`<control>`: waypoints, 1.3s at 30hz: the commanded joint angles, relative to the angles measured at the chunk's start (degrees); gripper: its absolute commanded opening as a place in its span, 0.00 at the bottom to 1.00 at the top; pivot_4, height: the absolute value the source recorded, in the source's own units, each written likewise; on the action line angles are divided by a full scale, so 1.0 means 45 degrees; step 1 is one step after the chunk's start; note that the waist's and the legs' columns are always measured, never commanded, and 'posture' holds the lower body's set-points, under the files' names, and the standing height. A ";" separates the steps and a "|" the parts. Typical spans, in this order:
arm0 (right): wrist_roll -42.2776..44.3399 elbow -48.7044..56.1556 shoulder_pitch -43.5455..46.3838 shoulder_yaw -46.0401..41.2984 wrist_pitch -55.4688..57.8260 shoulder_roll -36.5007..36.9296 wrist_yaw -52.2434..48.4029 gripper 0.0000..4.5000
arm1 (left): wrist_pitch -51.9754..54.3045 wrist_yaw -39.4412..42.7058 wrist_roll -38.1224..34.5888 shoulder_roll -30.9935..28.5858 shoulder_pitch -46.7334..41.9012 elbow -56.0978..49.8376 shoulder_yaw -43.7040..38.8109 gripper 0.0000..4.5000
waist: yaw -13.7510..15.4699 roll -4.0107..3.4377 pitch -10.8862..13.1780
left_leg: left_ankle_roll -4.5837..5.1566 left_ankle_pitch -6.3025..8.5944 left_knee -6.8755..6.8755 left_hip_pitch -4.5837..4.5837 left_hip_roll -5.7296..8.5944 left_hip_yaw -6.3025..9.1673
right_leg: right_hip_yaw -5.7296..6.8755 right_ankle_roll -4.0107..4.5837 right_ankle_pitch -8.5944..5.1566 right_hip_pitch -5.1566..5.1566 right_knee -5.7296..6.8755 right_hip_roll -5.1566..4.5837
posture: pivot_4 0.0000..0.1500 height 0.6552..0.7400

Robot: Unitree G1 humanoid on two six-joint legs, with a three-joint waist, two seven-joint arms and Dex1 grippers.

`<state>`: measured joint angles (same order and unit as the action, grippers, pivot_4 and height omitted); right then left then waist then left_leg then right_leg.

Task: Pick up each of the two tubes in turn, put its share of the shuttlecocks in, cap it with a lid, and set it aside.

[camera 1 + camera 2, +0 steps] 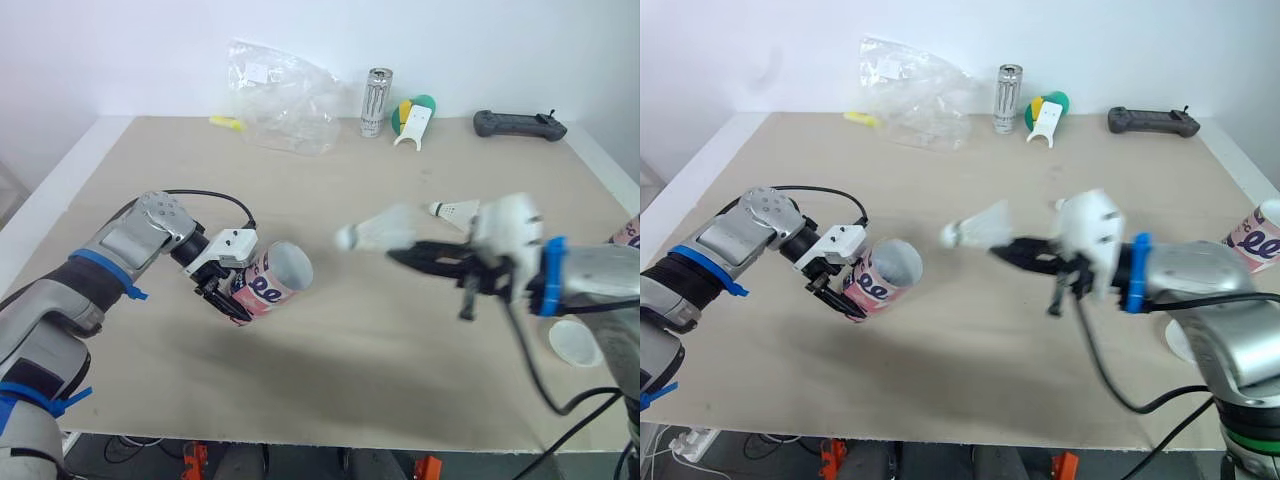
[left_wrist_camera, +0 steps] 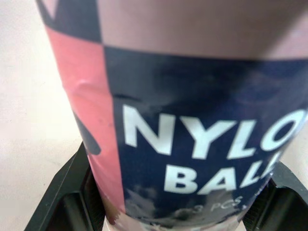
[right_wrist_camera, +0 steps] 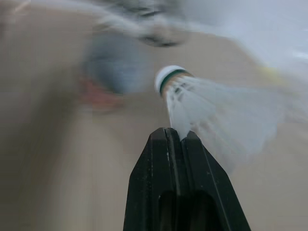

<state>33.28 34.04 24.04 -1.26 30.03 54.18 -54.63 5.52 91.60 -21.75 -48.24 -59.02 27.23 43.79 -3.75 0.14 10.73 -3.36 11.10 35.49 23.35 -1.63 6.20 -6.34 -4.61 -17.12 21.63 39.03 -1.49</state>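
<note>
Left wrist view, left end effector [image 1: 234, 302] clamping lettered tube [image 2: 202, 96], right end effector [image 3: 174, 136] pinching shuttlecock [image 3: 214, 113]

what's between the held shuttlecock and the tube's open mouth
Nothing; just bare table between the shuttlecock and the tube, in the left eye view.

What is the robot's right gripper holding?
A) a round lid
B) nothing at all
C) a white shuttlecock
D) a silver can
C: the right gripper is shut on the feathery skirt of a white shuttlecock, which it holds above the table with the cork end toward the open pink tube.
</note>
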 commanded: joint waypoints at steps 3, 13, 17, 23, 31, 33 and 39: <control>-0.1731 -0.0140 0.2344 0.2461 -0.0390 -0.0821 -0.0387 0.01 | 0.0236 0.0200 0.0054 0.0211 0.0298 -0.0081 0.0371 0.71 | 0.0007 0.0003 0.0002 | 0.0000 0.0000 0.0000 0.0006 0.0001 0.0000 | 0.0000 -0.0001 -0.0002 0.0008 0.0000 -0.0002 | 1.00 1.00; -0.2647 -0.1403 0.4176 0.4196 -0.0112 -0.1960 -0.1562 0.18 | 0.0472 0.0200 0.0147 0.0380 0.0346 -0.0220 0.0173 0.71 | 0.0212 0.0003 0.0002 | -0.0001 0.0000 -0.0002 0.0016 0.0000 0.0008 | 0.0025 0.0007 -0.0009 0.0012 0.0002 -0.0005 | 1.00 1.00; -0.1266 -0.0858 0.3877 0.3223 0.0758 -0.2089 -0.1772 0.52 | 0.0600 0.0200 0.0091 0.0139 0.0568 -0.0614 0.0085 0.71 | 0.0211 0.0004 0.0003 | 0.0000 0.0003 -0.0009 0.0019 -0.0002 0.0011 | 0.0038 0.0076 0.0015 0.0013 0.0002 -0.0006 | 1.00 1.00; 0.1040 -0.0695 0.2028 -0.0053 0.1935 -0.1953 -0.0829 0.52 | 0.0616 0.0200 0.0050 -0.0042 0.0744 -0.0766 -0.0028 0.71 | 0.0226 0.0014 0.0006 | 0.0005 0.0006 -0.0016 0.0031 -0.0007 0.0023 | 0.0076 0.0106 0.0013 0.0007 0.0005 -0.0009 | 1.00 1.00; -0.1815 -0.4301 -0.1310 -0.3410 -0.0453 -0.1525 0.1580 0.52 | 0.0550 0.0200 0.0092 0.0053 0.0803 -0.0677 -0.0095 0.71 | 0.0238 0.0038 0.0007 | 0.0006 0.0006 0.0007 0.0015 0.0000 0.0014 | 0.0062 0.0101 0.0015 -0.0015 0.0012 -0.0010 | 1.00 1.00; -0.2480 -0.5594 -0.1369 -0.3771 -0.1089 -0.1519 0.2235 0.52 | 0.0581 0.0200 0.0103 0.0050 0.0807 -0.0698 -0.0116 0.71 | 0.0219 0.0031 0.0005 | 0.0006 0.0006 0.0002 0.0009 -0.0002 0.0014 | 0.0061 0.0098 0.0014 -0.0015 0.0013 -0.0007 | 1.00 1.00; -0.4093 -0.9466 -0.0341 -0.3242 -0.2914 -0.1771 0.3284 0.52 | 0.0559 0.0200 0.0159 -0.0025 0.0865 -0.0673 -0.0200 0.71 | 0.0194 0.0024 0.0002 | 0.0006 0.0005 0.0002 0.0001 -0.0002 0.0007 | 0.0048 0.0095 0.0015 -0.0016 0.0013 -0.0005 | 1.00 1.00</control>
<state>16.10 -6.39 20.96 -15.79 19.79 46.39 -40.86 7.79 91.81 -21.55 -48.44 -56.76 24.49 41.08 -2.87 0.25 10.74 -3.34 11.12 35.50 23.35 -1.64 6.24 -6.12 -4.18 -17.05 21.56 39.09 -1.51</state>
